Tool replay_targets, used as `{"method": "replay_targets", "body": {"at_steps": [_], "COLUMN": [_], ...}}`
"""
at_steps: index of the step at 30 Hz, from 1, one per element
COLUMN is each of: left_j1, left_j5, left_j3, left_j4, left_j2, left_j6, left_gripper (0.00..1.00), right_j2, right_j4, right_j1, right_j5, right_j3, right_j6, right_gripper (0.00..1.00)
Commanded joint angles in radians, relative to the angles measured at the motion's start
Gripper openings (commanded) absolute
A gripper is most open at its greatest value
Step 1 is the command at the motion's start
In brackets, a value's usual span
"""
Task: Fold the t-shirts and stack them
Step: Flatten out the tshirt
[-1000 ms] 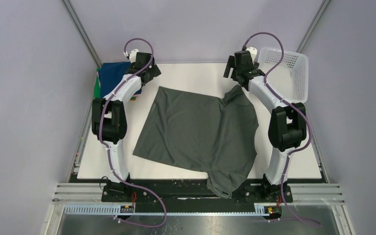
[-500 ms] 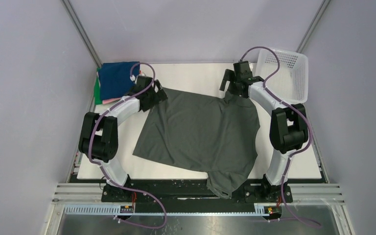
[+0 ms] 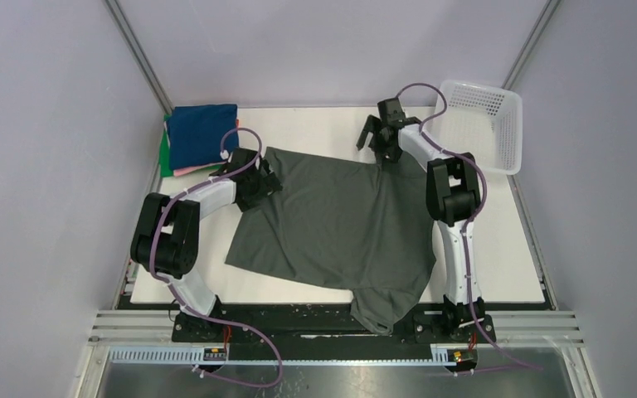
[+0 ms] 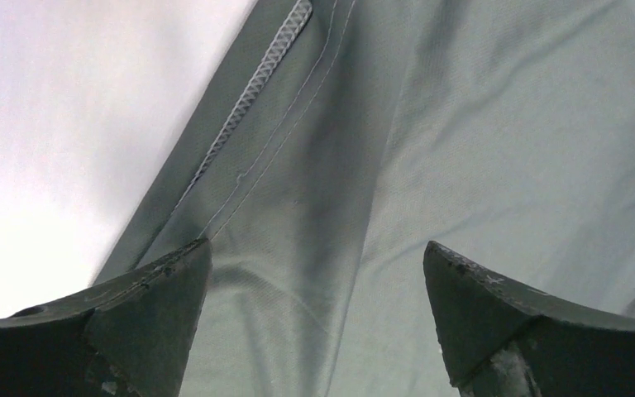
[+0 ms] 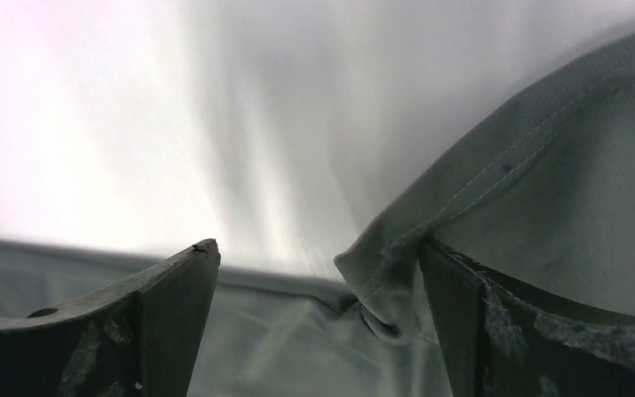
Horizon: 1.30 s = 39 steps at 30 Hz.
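1. The grey shirt (image 3: 340, 224) lies spread on the table (image 3: 315, 124), mostly flat, with one end hanging over the near edge between the arm bases.
2. The left gripper (image 3: 261, 178) sits low over the shirt's left edge. Its jaws are spread wide.
3. In the left wrist view the shirt's hem (image 4: 252, 83) runs up between the two fingers, with cloth filling the gap. Nothing is pinched.
4. The right gripper (image 3: 379, 137) is at the shirt's far-right corner, also spread wide.
5. In the right wrist view a raised fold of the shirt's edge (image 5: 562, 207) rests against one finger (image 5: 546, 347). The other finger stands apart from it, so the cloth is not clamped.
6. A stack (image 3: 199, 133) of folded shirts sits just beyond the shirt's far-left corner, navy on top, with green and pink edges showing below.
7. A white basket (image 3: 481, 120) stands off the shirt's far-right corner, near the right gripper but apart from it.
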Motion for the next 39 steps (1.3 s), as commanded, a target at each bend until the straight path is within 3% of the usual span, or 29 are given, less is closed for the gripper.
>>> {"method": "replay_targets", "body": {"at_steps": [1,5,8,11,17,21,24,31,39], "left_j1": [0.014,0.022,0.024,0.024,0.023,0.012,-0.011,-0.042,-0.027], "left_j5": [-0.07,-0.124,-0.195,-0.196,-0.059,0.138,0.242,0.264,0.279], "left_j3": [-0.069,-0.141,-0.179,-0.223,-0.297,-0.289,-0.233,-0.164,-0.097], "left_j4": [-0.024,-0.102,-0.159,-0.18,-0.124,0.014,0.08,0.135,0.149], "left_j2": [-0.092,-0.16,-0.231,-0.318,-0.504,-0.487,-0.402,-0.183,0.005], "left_j6": [-0.017,-0.029,-0.039,-0.05,-0.06,-0.065,-0.068,-0.067,-0.069], "left_gripper": [0.99,0.99,0.99,0.99,0.99,0.99,0.99,0.99,0.99], "right_j2": [0.127,0.17,0.07,-0.113,-0.546,-0.765,-0.851,-0.814,-0.571], "right_j4": [-0.12,-0.262,-0.292,-0.224,-0.038,0.029,0.019,-0.029,-0.054], "right_j1": [0.001,0.002,0.001,0.001,0.009,0.048,0.093,0.136,0.122], "right_j5": [-0.017,-0.004,0.025,0.057,0.026,0.018,-0.009,-0.025,0.019], "right_j3": [0.269,0.457,0.381,0.15,-0.419,-0.758,-0.879,-0.946,-0.783], "right_j6": [0.039,-0.009,-0.049,-0.077,-0.062,-0.023,-0.03,-0.048,-0.077], "right_gripper": [1.0,0.99,1.0,1.0,1.0,0.99,0.99,1.0,0.99]}}
